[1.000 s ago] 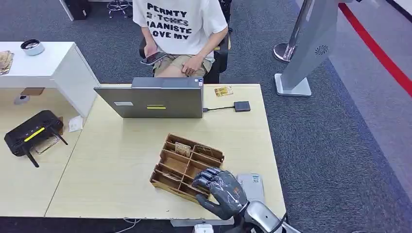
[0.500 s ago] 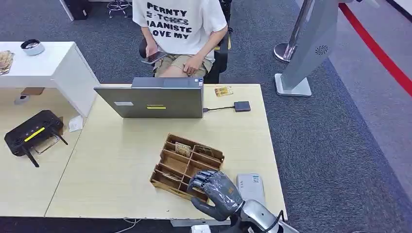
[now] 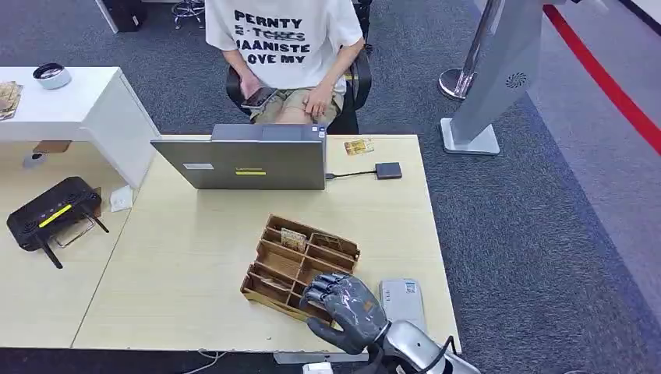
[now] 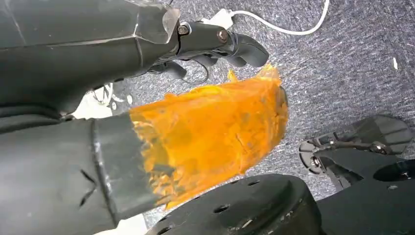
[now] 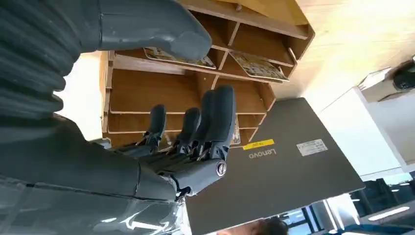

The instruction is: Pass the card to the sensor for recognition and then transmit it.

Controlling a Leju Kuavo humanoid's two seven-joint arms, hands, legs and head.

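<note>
Cards (image 3: 294,239) lean on edge in the compartments of the brown wooden divided tray (image 3: 299,269), at six o'clock from the grey laptop (image 3: 243,162). Hovering over the tray's near corner, the dark grey right hand (image 3: 348,308) has its fingers (image 5: 215,120) apart and empty, seemingly poised to pick one. The grey flat sensor pad (image 3: 402,301) sits at three o'clock of that hand, handy for scanning; the left hand (image 4: 215,41) hangs over carpet, grip unclear.

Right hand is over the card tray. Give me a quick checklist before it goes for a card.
1. Right hand holds nothing, fingers apart: ok.
2. Right hand is over the wooden tray's near corner: ok.
3. Cards lean in the tray compartments: ok.
4. Which card the fingers are lined up with: cannot tell.
5. Grey sensor pad beside the tray is bare: ok.
6. Person sits behind the laptop, away from the tray: ok.
</note>
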